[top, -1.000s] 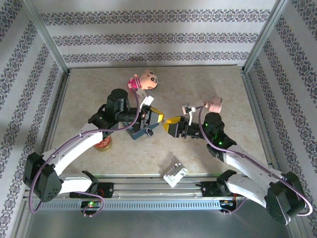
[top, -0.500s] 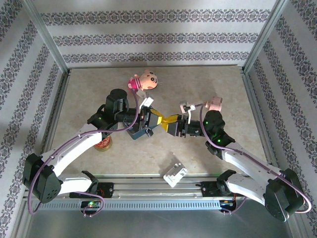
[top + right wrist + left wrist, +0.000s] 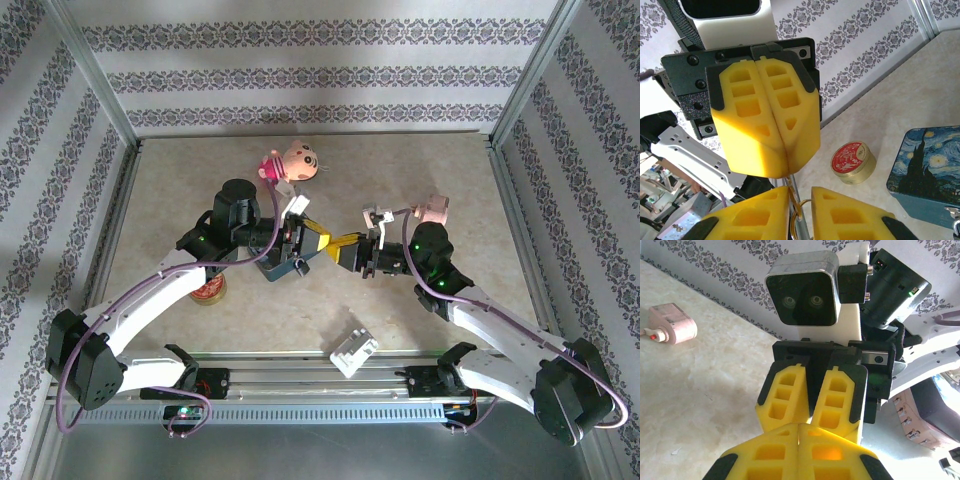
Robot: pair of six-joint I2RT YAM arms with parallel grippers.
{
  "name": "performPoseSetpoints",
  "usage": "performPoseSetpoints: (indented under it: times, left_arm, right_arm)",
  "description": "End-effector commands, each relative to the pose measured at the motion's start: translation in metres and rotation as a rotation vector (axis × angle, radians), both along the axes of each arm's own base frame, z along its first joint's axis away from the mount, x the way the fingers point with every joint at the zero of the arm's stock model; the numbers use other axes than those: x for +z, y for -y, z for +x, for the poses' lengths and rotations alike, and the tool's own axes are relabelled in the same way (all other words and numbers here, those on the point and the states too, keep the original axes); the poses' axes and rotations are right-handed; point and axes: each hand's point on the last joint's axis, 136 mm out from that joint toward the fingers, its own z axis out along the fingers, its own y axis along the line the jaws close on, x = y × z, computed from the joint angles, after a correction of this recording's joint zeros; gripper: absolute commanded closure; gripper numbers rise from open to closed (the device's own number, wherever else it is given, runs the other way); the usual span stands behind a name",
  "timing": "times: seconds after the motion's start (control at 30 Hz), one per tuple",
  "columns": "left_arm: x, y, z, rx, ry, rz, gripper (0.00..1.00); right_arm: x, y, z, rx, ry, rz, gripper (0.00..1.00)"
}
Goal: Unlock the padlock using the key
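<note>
left gripper (image 3: 326, 240): pressed together, just right of blue tin (image 3: 278, 266) | right gripper (image 3: 340, 245): still closing, tip-to-tip, farther right

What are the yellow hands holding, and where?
Only the left pinches a tiny metal bit at its fingertips. The left gripper clamps the end of a thin sliver; the right gripper is still closing around a small golden piece. Which is key or padlock, I can't tell.
</note>
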Motion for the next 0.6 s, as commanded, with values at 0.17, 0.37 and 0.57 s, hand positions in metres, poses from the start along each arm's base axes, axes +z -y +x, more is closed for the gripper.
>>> performPoseSetpoints:
  times: [0.17, 0.37, 0.57]
  left_arm:
    - [0.004, 0.005, 0.004, 0.007, -0.005, -0.031, 1.0]
    - [0.0, -0.011, 0.029, 0.191, -0.028, -0.019, 0.61]
    - [-0.007, -0.041, 0.058, 0.467, -0.01, 0.029, 0.01]
  right_arm:
    - [0.003, -0.003, -0.003, 0.015, 0.036, 0.002, 1.0]
    - [-0.014, 0.006, 0.008, -0.08, 0.003, -0.038, 1.0]
    - [-0.049, 0.029, 0.029, -0.278, -0.069, -0.151, 1.0]
